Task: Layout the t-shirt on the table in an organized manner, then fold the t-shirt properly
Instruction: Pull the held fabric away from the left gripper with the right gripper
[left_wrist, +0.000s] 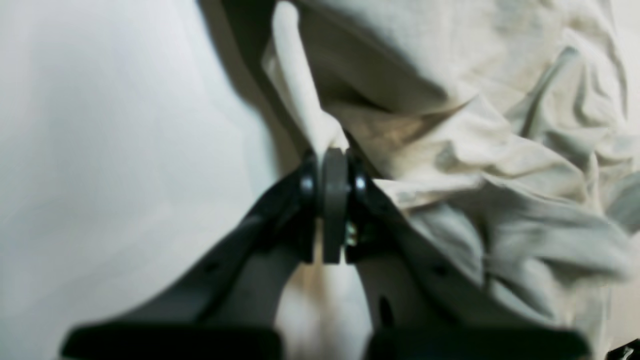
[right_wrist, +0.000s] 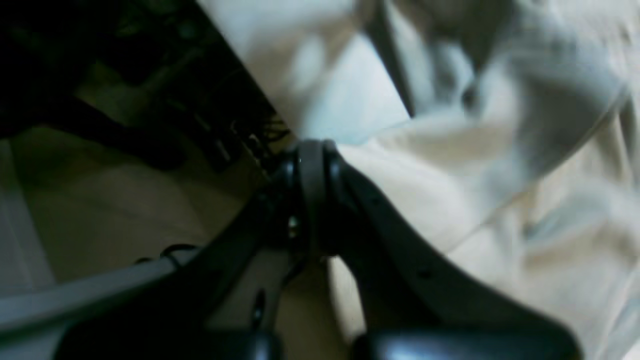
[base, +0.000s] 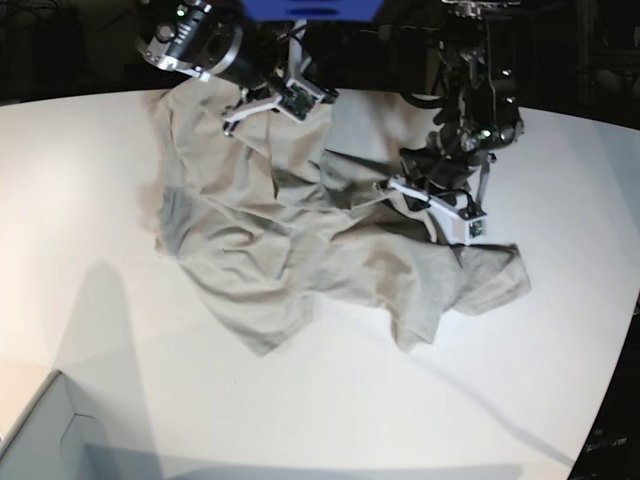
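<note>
The t-shirt (base: 300, 240) lies crumpled in the middle of the white surface (base: 90, 200). A fold is clamped in the left pincer (left_wrist: 334, 150). The right pincer (right_wrist: 312, 150) is pressed together at the far edge. If pulled unevenly, more bunching could be caused.

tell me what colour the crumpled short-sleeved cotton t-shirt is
Plain light grey-beige, no pattern. The crumpled short-sleeved cotton t-shirt shows best in the base view.

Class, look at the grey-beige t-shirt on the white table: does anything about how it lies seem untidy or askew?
Yes. The grey-beige cotton t-shirt lies crumpled and twisted on the white table, bunched toward the far edge, with both grippers shut on its fabric.
</note>
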